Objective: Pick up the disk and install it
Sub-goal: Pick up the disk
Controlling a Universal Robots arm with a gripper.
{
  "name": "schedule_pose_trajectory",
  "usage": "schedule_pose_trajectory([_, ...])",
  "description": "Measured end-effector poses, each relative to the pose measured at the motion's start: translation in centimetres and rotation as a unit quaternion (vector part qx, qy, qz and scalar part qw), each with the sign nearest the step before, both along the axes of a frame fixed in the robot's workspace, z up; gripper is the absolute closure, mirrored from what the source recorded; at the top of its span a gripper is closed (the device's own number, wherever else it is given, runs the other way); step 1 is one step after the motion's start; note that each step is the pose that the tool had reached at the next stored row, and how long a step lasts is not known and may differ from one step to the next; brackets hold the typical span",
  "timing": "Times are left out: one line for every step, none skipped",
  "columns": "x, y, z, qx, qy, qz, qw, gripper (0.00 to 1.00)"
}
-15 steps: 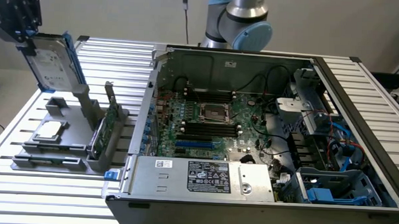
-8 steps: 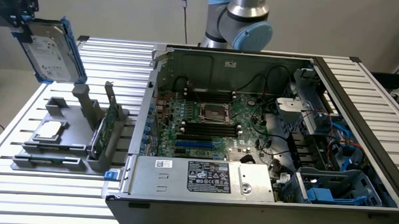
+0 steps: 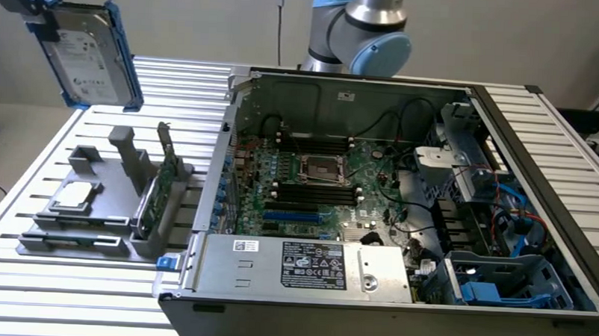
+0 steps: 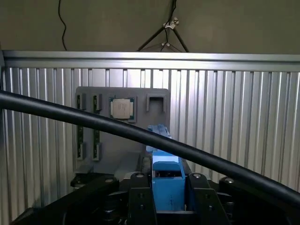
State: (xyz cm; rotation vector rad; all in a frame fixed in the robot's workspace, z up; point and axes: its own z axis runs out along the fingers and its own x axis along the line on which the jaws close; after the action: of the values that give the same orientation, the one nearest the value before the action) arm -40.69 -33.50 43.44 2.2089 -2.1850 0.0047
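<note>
**A:** Where is the flat silver-grey metal disk (image 3: pixel 89 56) in its bright blue plastic frame?

**B:** Clamped between the fingers of my black gripper (image 3: pixel 45 13), high above the grey plastic parts tray (image 3: pixel 73 242). Its long axis hangs downward, slightly tilted.

**A:** And the open black computer case (image 3: pixel 352 95)?

**B:** Lower, toward the exterior view's right, well apart.

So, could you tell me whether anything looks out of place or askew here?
Only the disk: it hangs tilted in mid-air at the exterior view's left, clamped by its blue frame in the tool. Nothing looks spilled or damaged.
</note>
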Motion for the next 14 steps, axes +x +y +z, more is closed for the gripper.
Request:
schedule_pose_trajectory([0.4, 0.00, 0.32, 0.0002, 0.0000, 0.000, 1.0000, 0.67])
schedule_pose_trajectory([0.8, 0.00, 0.60, 0.0004, 0.0000, 0.001, 1.0000, 0.67])
schedule_pose_trajectory([1.2, 0.00, 0.86, 0.0005, 0.0000, 0.001, 1.0000, 0.67])
schedule_pose_trajectory([1.7, 0.00, 1.11, 0.0006, 0.0000, 0.001, 1.0000, 0.67])
schedule_pose_trajectory([2.2, 0.00, 1.38, 0.0007, 0.0001, 0.001, 1.0000, 0.67])
schedule_pose_trajectory([2.6, 0.00, 1.59, 0.0007, 0.0000, 0.002, 1.0000, 0.67])
schedule_pose_trajectory([3.1, 0.00, 1.78, 0.0008, 0.0000, 0.002, 1.0000, 0.67])
schedule_pose_trajectory([3.5, 0.00, 1.96, 0.0008, 0.0000, 0.002, 1.0000, 0.67])
schedule_pose_trajectory([4.0, 0.00, 2.14, 0.0008, 0.0001, 0.002, 1.0000, 0.67])
schedule_pose_trajectory([4.4, 0.00, 2.31, 0.0008, 0.0001, 0.002, 1.0000, 0.67])
schedule_pose_trajectory([4.9, 0.00, 2.49, 0.0008, 0.0000, 0.002, 1.0000, 0.67])
schedule_pose_trajectory([5.3, 0.00, 2.66, 0.0008, 0.0001, 0.002, 1.0000, 0.67])
schedule_pose_trajectory([5.8, 0.00, 2.81, 0.0008, 0.0000, 0.002, 1.0000, 0.67])
schedule_pose_trajectory([6.3, -0.01, 2.95, 0.0008, 0.0000, 0.002, 1.0000, 0.67])
